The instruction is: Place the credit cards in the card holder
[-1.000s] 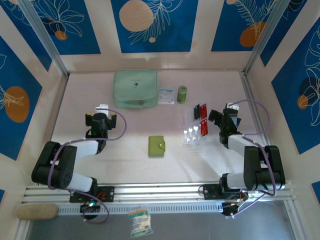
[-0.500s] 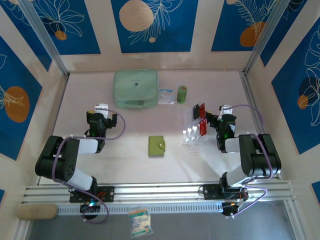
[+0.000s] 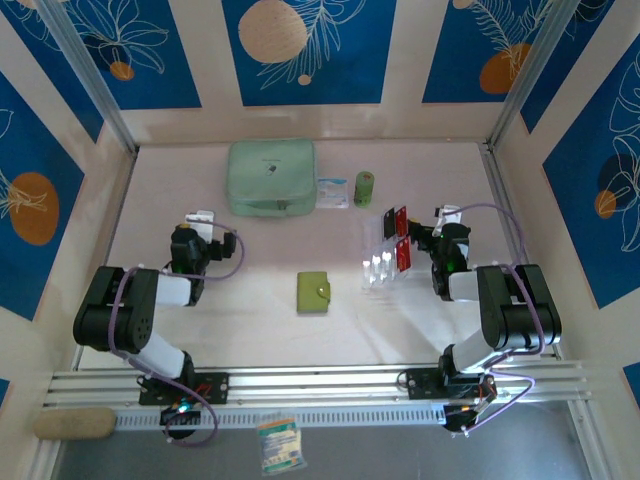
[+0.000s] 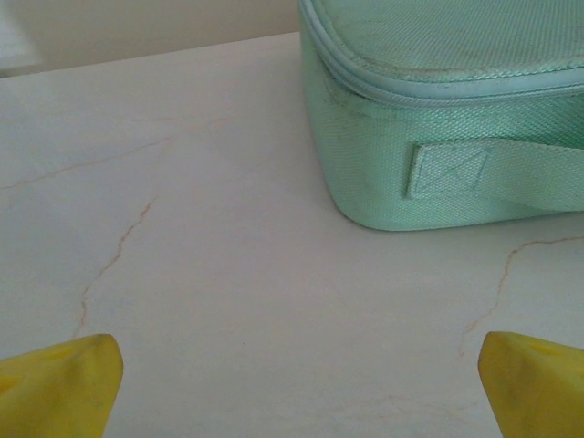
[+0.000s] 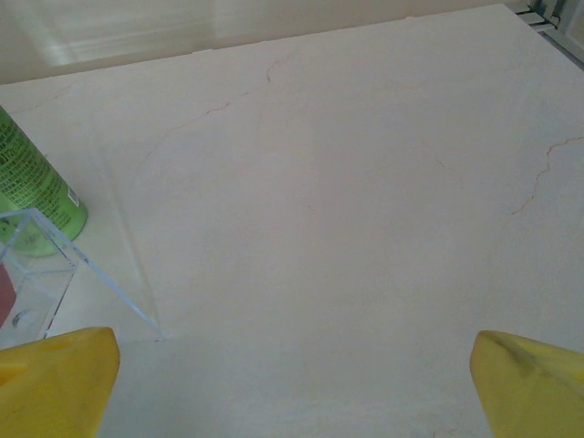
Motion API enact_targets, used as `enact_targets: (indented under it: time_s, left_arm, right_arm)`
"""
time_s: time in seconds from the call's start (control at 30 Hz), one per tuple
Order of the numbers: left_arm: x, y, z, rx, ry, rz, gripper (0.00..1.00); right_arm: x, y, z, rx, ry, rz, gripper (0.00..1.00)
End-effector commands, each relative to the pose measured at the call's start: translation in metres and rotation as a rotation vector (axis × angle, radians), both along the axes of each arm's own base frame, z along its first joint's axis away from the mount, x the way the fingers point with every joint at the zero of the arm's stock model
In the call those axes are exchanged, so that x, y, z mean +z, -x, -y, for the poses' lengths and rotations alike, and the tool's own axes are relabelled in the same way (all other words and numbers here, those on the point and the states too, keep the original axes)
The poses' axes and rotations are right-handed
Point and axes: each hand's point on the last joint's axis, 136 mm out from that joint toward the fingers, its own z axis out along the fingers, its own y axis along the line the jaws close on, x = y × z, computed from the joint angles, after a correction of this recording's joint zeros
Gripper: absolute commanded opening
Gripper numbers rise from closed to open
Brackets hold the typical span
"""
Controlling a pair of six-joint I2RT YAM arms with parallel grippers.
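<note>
1. Here, your card holder (image 3: 313, 292) lies closed on the table (image 3: 250, 330), near the middle, between the two arms and touching neither.
2. The credit cards (image 3: 402, 222) you can make out are the red and black ones standing upright in the clear acrylic rack (image 3: 378, 268), to the right of the holder and well apart from it.
3. Your right gripper (image 3: 443, 222) sits just right of that rack. In its wrist view the yellow fingertips (image 5: 55, 379) stand spread wide with bare table between them, grasping nothing, and the rack's clear corner is at the lower left.
4. Your left gripper (image 3: 203, 222) is left of the holder, well apart from it. Its jaws are released wide too, holding nothing, and its wrist view faces the near corner of the mint-green pouch (image 4: 438, 109).
5. That pouch lies toward the far edge of the table. A small green can (image 3: 364, 188) stands to its right, beyond the rack, with a small flat packet (image 3: 333, 193) between pouch and can.
</note>
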Motion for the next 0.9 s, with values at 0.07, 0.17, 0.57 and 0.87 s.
enact_targets:
  time_s: [0.07, 0.17, 0.57, 0.87]
  left_arm:
    - [0.0046, -0.0051, 0.0009, -0.015, 0.025, 0.019, 1.0]
    - [0.0047, -0.0048, 0.0006, -0.013, 0.023, 0.019, 1.0]
    - [0.0075, -0.0016, -0.0028, 0.011, 0.013, 0.042, 1.0]
    - [0.0076, -0.0016, -0.0027, 0.01, 0.013, 0.042, 1.0]
  right_arm:
    - [0.0094, -0.005, -0.004, 0.008, 0.032, 0.031, 0.99]
    - [0.0094, -0.0053, -0.0048, 0.009, 0.037, 0.031, 0.99]
    - [0.009, -0.0052, -0.0044, 0.008, 0.036, 0.03, 0.99]
    - [0.0091, -0.0052, -0.0045, 0.008, 0.036, 0.03, 0.99]
